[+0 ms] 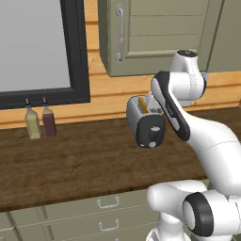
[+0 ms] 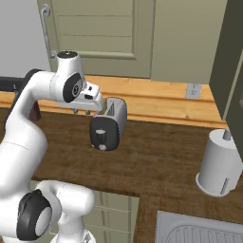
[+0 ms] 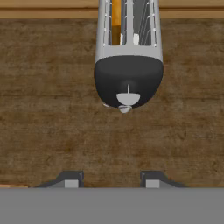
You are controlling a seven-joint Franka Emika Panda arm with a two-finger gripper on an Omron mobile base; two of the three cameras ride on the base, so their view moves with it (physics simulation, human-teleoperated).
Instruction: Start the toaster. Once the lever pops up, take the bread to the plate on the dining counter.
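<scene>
The silver-grey toaster stands on the dark wood counter, its black end panel turned toward me, with the lever above the round knob. The bread sits down in the left slot as an orange-tan strip. The toaster also appears beside my forearm, bread edge in its slot. My gripper hovers over the counter just in front of the lever end, open, with nothing between its fingers. From the right, the gripper hangs at the toaster's upper left. The plate is out of view.
Two bottles stand at the back left under a dark-framed window. Wall cabinets hang above the toaster. A paper towel roll and a sink lie to the right.
</scene>
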